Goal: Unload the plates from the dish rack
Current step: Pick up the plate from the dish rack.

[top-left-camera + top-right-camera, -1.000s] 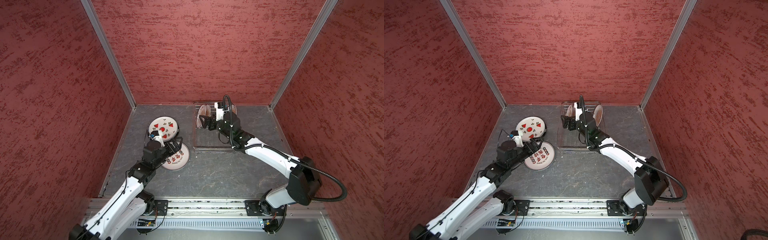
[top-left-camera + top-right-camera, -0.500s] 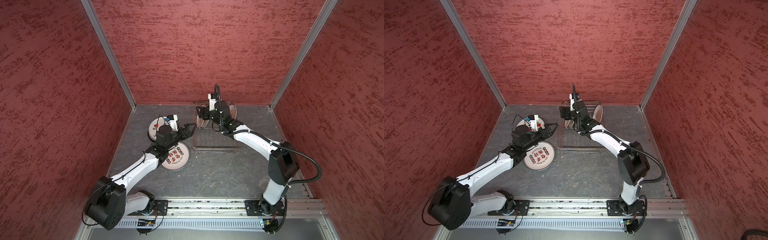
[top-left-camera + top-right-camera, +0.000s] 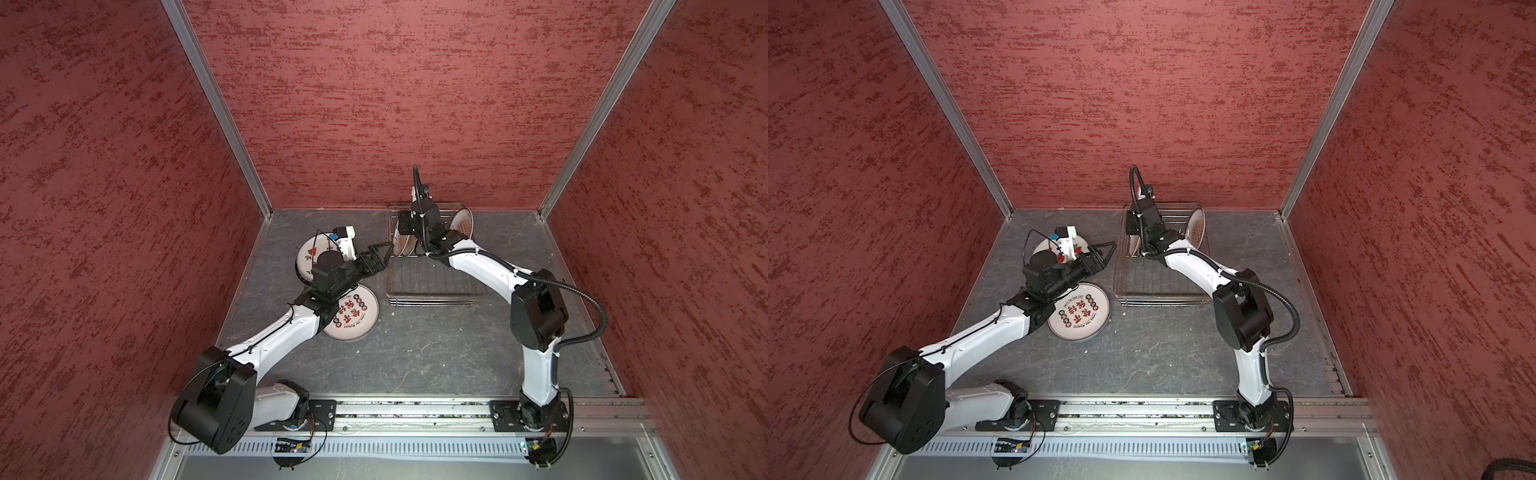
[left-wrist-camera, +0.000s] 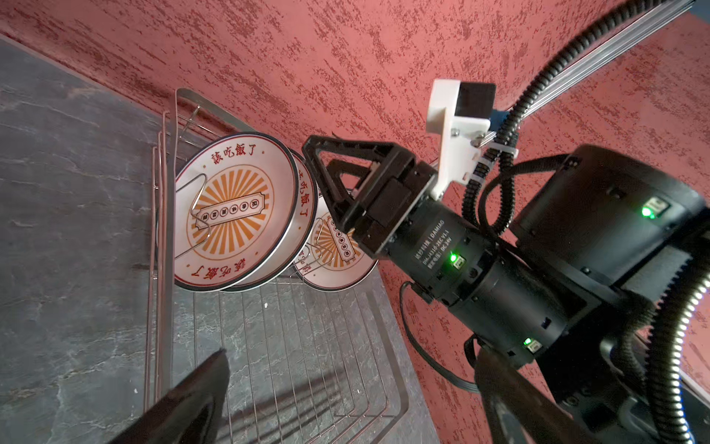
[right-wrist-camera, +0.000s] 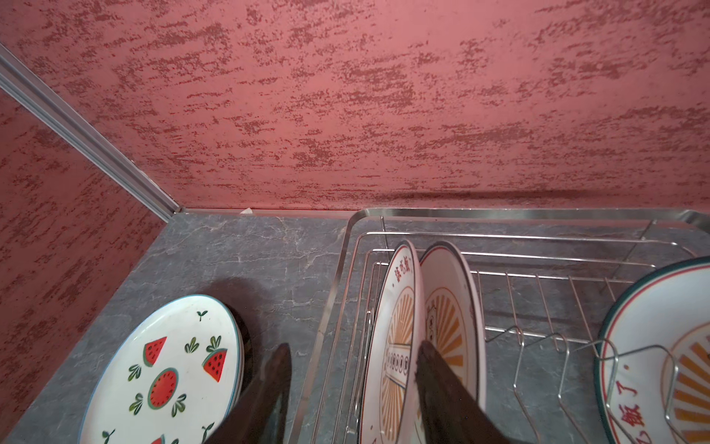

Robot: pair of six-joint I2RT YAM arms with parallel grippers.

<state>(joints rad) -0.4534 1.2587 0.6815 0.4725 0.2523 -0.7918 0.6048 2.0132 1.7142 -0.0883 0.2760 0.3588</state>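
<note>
Sunburst plate (image 5: 395, 326) — right gripper (image 5: 353, 346) straddles it, unclenched | left gripper (image 4: 351, 350) spread wide

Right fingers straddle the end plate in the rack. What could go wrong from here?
One finger of the right gripper sits between the end plate and its neighbour, which stand close together; lifting may drag or topple the neighbour.
The other finger looks outside the rack rim, so closing could pinch wire too.
The open left gripper hovers beside the rack, possibly in the carry path.
</note>
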